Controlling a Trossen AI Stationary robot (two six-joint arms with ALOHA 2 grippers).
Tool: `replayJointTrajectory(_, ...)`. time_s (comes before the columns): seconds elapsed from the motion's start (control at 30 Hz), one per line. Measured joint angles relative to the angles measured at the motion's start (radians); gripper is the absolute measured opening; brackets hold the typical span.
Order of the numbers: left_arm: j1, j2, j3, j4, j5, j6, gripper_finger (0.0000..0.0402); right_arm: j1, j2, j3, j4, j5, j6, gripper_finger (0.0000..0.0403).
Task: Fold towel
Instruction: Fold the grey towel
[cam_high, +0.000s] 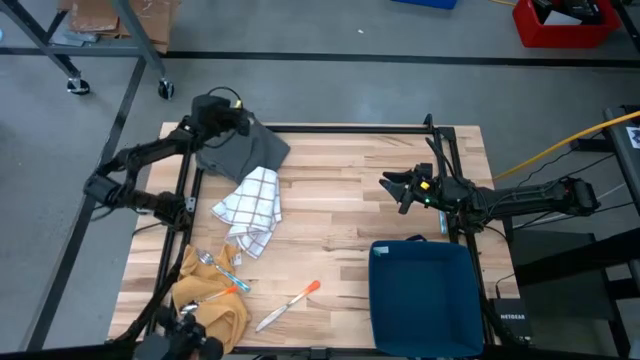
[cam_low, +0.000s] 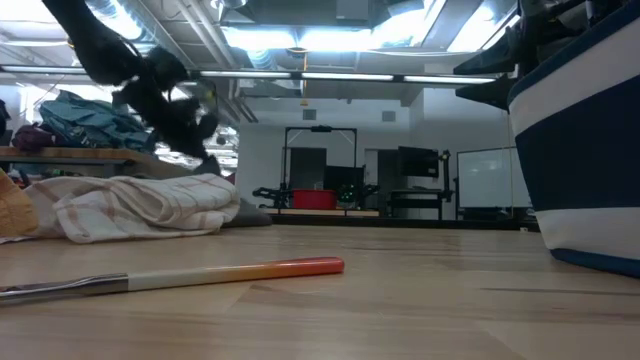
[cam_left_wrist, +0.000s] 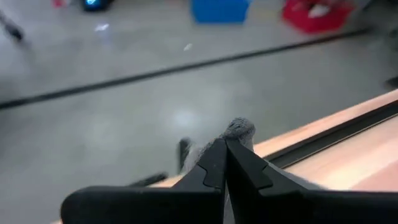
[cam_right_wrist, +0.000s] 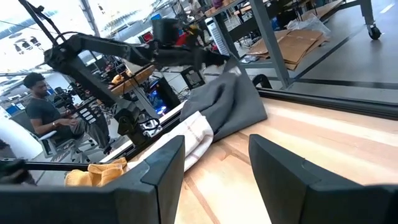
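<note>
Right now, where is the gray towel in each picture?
High view: the gray towel lies at the table's far left corner, pinched by the left gripper.
Low view: only a gray bit peeks out behind the checkered cloth.
Left wrist view: a gray tuft between the shut fingers.
Right wrist view: draped across the table.
Shared landmark: the checkered cloth.

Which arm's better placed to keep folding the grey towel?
Left. The left gripper is shut on the grey cloth towel at the table's far left corner. The right gripper hangs open over bare wood, well away from it.
</note>
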Motion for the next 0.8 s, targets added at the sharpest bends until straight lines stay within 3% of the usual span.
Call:
replayJointTrajectory(0.2,-0.027,-0.143,0.000,0.063,0.179,-0.142,0.0000,0.000,0.000,0.000,0.004,0.060,0.000,0.0184)
replayJointTrajectory(0.37,-0.074,-0.225,0.000,0.226,0.312,-0.299,0.0000,0.000,0.000,0.000,0.080,0.077,-0.027,0.0184)
replayJointTrajectory(0.63,-0.189,-0.243,0.000,0.647,0.322,-0.540,0.0000,0.000,0.000,0.000,0.319,0.082,-0.193,0.0184)
replayJointTrajectory(0.8,-0.273,-0.242,0.002,0.798,0.225,-0.614,0.0000,0.000,0.000,0.000,0.413,0.130,-0.262,0.0184)
